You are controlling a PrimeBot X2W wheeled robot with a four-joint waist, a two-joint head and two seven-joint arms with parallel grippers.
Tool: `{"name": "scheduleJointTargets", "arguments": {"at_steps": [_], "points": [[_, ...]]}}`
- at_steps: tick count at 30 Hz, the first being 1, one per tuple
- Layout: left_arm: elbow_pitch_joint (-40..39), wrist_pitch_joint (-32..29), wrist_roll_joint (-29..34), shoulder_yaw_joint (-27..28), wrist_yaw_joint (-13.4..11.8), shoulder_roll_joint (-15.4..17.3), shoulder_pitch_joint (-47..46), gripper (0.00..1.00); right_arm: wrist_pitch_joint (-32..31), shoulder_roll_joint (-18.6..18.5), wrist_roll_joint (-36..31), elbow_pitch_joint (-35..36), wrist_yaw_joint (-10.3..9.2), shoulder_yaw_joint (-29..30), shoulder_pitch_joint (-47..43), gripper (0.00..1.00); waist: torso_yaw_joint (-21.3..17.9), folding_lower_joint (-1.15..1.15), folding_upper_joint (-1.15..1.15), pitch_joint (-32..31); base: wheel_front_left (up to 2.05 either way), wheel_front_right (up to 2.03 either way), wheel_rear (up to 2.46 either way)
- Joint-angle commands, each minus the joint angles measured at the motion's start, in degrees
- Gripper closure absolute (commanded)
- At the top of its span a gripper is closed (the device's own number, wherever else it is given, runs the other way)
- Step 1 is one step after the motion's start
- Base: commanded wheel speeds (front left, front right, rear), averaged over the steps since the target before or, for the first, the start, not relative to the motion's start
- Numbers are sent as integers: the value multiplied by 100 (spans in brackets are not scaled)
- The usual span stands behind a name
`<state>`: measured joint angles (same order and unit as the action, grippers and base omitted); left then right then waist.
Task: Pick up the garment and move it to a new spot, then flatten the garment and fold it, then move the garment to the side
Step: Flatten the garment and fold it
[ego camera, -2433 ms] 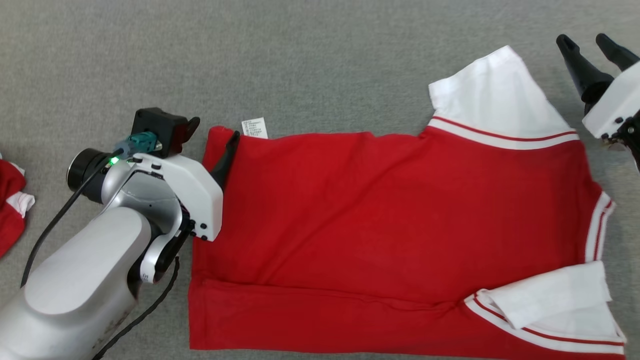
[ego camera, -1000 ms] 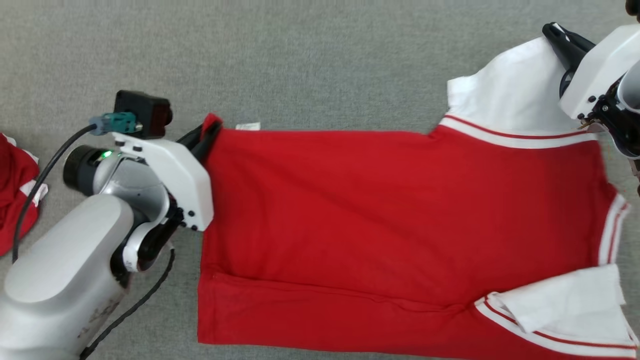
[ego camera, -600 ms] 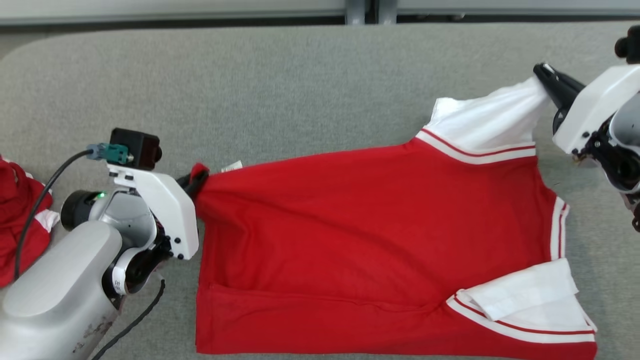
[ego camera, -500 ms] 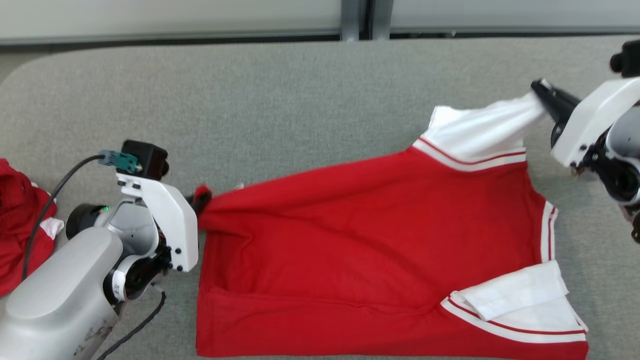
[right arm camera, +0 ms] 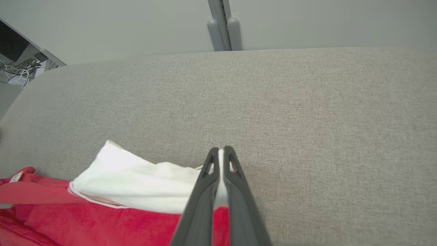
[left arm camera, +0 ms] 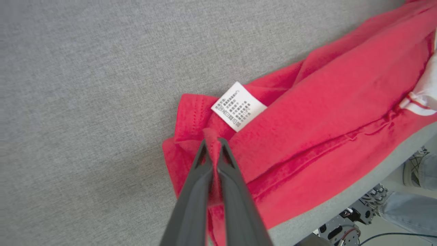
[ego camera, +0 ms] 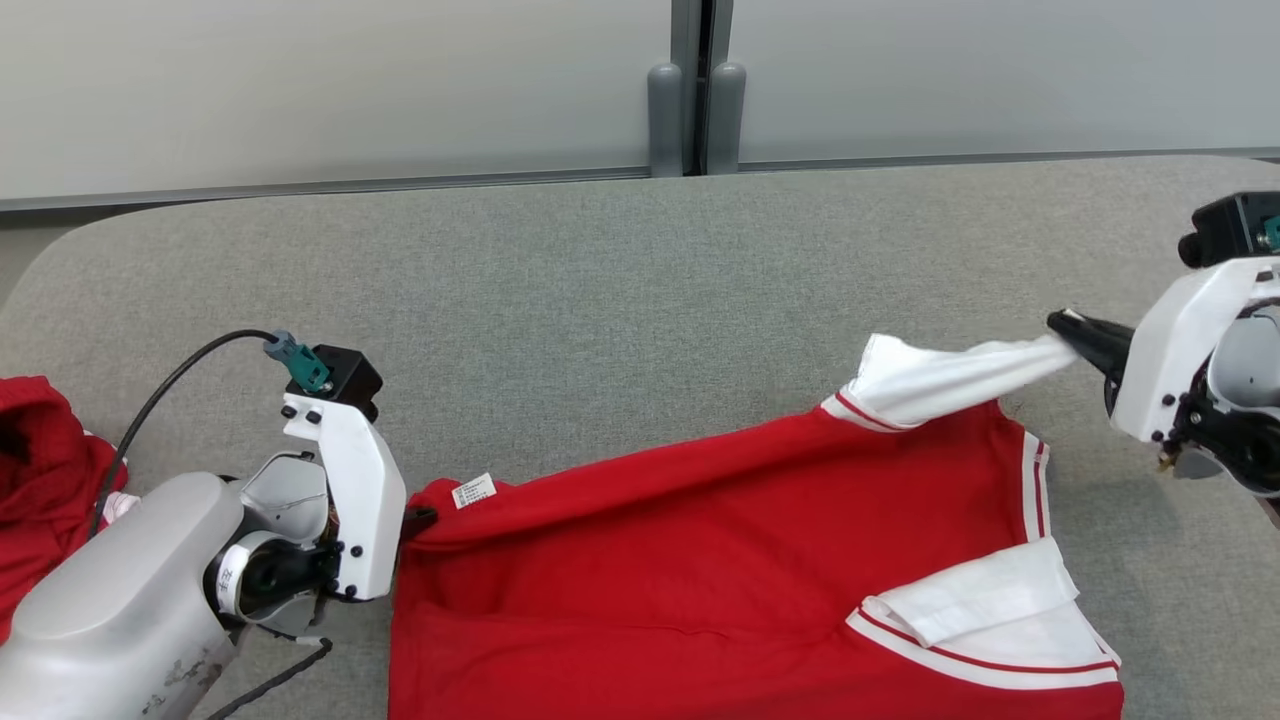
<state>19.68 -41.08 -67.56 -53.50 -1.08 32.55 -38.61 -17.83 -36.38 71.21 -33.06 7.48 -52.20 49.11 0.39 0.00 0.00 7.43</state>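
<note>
— Where does the head camera look from?
— High over the near edge, tilted down and forward across the grey table (ego camera: 560,300) to the wall (ego camera: 300,90).
— And the wrists?
— The left sits close, looking along the left gripper (left arm camera: 211,143) almost straight down at the care label (left arm camera: 238,106) on the garment (left arm camera: 324,102). The right looks low across the tabletop along the right gripper (right arm camera: 221,150). It shares the white sleeve (right arm camera: 136,184) and the wall with the head.
</note>
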Motion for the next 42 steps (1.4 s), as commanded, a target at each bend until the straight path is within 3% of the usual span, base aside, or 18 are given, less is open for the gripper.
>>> {"name": "scheduleJointTargets", "arguments": {"at_steps": [1,13,24,32,33,34,35,36,37,38,42], "points": [[47,-26,35,-11,11,51,-75,100,-84,-72,60,62,3,-37,-102,100,-14,0,0,-16,0,0,0],[198,3,-27,-2,104,-32,-87,100,-985,-531,579,603,2,-317,-677,100,-101,0,0,-92,0,0,0],[343,-6,-60,-45,113,-17,26,100,-1323,-845,852,947,2,-240,-1121,100,-103,0,0,-191,0,0,0],[411,-164,-177,-82,130,37,179,100,-1353,-877,890,1154,2,-176,-1586,100,-137,0,0,-185,0,0,0],[417,-170,-178,-86,130,38,196,100,-1332,-873,873,1174,2,-166,-1635,96,-140,0,0,-182,0,0,0],[423,-166,-190,-91,134,35,207,100,-1298,-851,871,1195,2,-141,-1680,64,-144,0,0,-182,0,0,0],[429,-175,-219,-95,149,27,216,84,-1285,-827,884,1209,2,-123,-1728,32,-149,0,0,-185,0,0,0],[432,-220,-251,-104,163,17,233,60,-1278,-814,884,1222,2,-114,-1774,0,-152,0,0,-192,0,0,0],[435,-252,-260,-112,176,17,253,48,-1273,-802,879,1233,2,-101,-1814,0,-156,0,0,-203,0,0,0],[435,-279,-277,-119,189,24,260,1,-1278,-783,893,1240,3,-87,-1858,0,-159,0,0,-215,0,0,0],[446,-241,-314,-101,221,35,324,0,-1301,-743,983,1284,3,9,-2049,0,-159,0,0,-350,0,0,0]]}}
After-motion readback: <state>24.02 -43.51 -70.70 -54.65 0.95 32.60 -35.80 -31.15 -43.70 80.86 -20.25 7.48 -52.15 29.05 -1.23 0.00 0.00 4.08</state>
